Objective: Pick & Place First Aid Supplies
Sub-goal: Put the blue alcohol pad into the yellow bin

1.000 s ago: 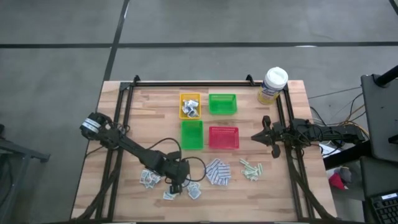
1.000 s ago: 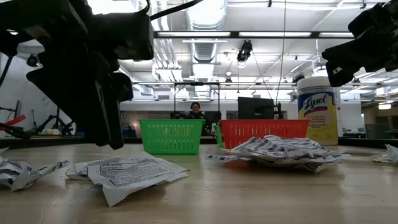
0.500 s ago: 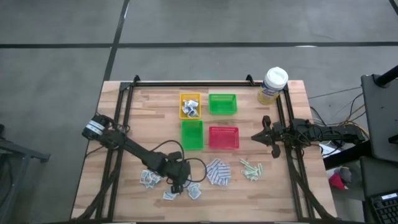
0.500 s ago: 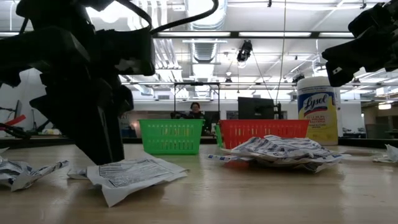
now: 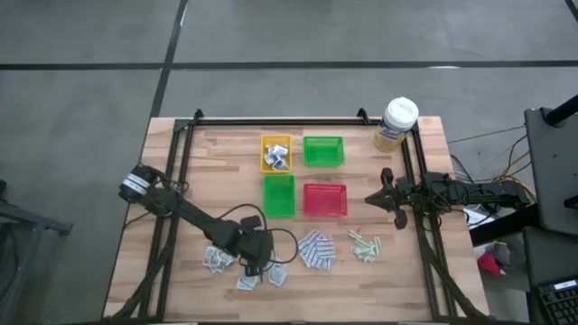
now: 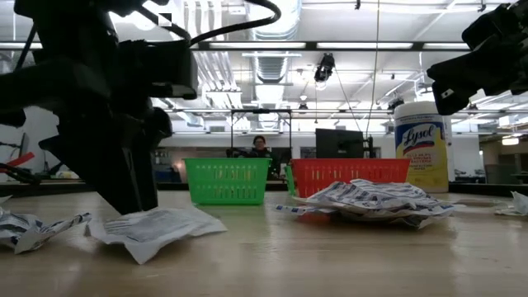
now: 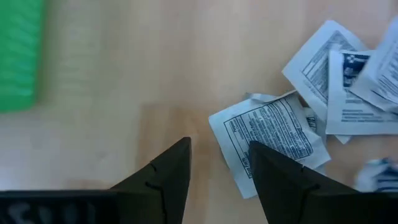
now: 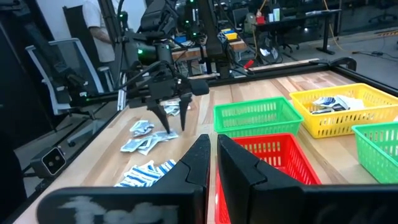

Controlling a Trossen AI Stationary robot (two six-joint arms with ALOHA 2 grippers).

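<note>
I have the left hand (image 5: pixel 256 266) low over the near-left cluster of white-grey sachets (image 5: pixel 246 270), fingers spread and nothing held. In the left wrist view one finger (image 7: pixel 163 180) stands over bare wood and the other finger (image 7: pixel 283 177) overlaps the edge of a crumpled printed sachet (image 7: pixel 268 134); the packet lies mostly to one side of the gap, not centred between the fingers. Its long axis runs oblique to the line joining the fingers. I judge the coming move turns on shifting the hand sideways toward that sachet before closing.

The left arm is much the nearer. The right hand (image 5: pixel 384 199) waits closed and empty at the right edge of the tabletop (image 5: pixel 208 171), well apart from the cluster. The blue-and-white pads (image 5: pixel 315 250) and pale green strips (image 5: pixel 364 245) lie further right.

From above, the hand hides the sachet beneath it. In the low view the fingertips merge with the dark arm, so contact with the sachet cannot be told.
</note>
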